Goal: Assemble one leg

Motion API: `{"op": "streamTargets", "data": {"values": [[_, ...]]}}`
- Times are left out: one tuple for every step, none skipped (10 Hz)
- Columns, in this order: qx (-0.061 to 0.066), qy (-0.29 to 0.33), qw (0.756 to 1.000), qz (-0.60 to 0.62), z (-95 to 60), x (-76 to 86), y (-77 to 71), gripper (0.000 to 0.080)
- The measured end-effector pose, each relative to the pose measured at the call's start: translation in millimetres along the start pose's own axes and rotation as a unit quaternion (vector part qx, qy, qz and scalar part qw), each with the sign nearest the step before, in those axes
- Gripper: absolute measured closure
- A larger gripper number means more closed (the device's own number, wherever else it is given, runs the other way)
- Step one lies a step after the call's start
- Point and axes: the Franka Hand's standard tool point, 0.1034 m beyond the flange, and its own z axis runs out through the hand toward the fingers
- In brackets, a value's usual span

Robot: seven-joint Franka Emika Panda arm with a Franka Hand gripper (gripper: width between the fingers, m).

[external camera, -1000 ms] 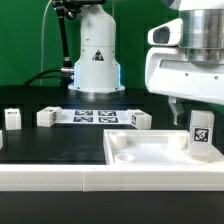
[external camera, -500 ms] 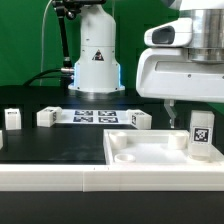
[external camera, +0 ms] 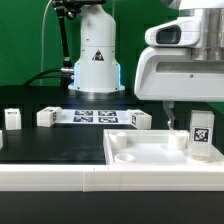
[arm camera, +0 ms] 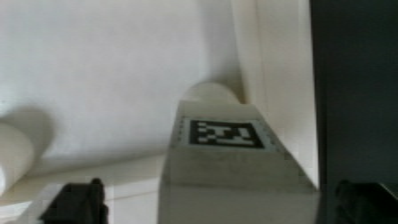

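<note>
Straddling the upright leg [external camera: 201, 132] with jaws spread wide, the claw [arm camera: 214, 203] seems poised to seat it into the white panel [external camera: 140, 160] corner.

We read no words or numbers: just a triangle sign [external camera: 97, 57] on the arm's base [external camera: 97, 78], at ten o'clock from the tagged leg [external camera: 202, 132].

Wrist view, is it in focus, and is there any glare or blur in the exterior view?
Wrist view: the leg shows a legible tag, the white surface behind it is soft and washed out, the fingertips are dark and blurred. Exterior view: evenly lit but coarse, the white panel bright, no hard glare.
</note>
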Motion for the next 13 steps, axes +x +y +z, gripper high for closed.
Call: {"op": "streamTargets", "data": {"values": [[0.000, 0.000, 1.000, 0.000, 0.0, 0.0, 0.2, 0.0275], [0.000, 0.000, 1.000, 0.000, 0.0, 0.1, 0.2, 0.0275], [0.000, 0.000, 1.000, 0.000, 0.0, 0.1, 0.2, 0.0459], [0.000, 0.000, 1.000, 0.000, 0.0, 0.1, 0.2, 0.0509], [0.000, 0.000, 1.000, 0.002, 0.0, 0.1, 0.2, 0.0509], [0.000, 0.000, 1.000, 0.011, 0.0, 0.1, 0.2, 0.0509], [0.000, 0.000, 1.000, 0.011, 0.0, 0.1, 0.3, 0.0509], [0.000, 0.000, 0.999, 0.032, 0.1, 0.0, 0.2, 0.0509], [0.000, 0.000, 0.997, 0.074, 0.1, 0.1, 0.4, 0.0509], [0.000, 0.000, 0.996, 0.092, 0.3, 0.1, 0.6, 0.0509], [0.000, 0.000, 0.990, 0.143, 0.5, 0.3, 1.1, 0.0509], [-0.001, 0.000, 0.984, 0.176, 0.5, 0.0, 0.7, 0.0509], [-0.001, 0.000, 0.974, 0.224, 0.6, 0.1, 1.0, 0.0509]]}}
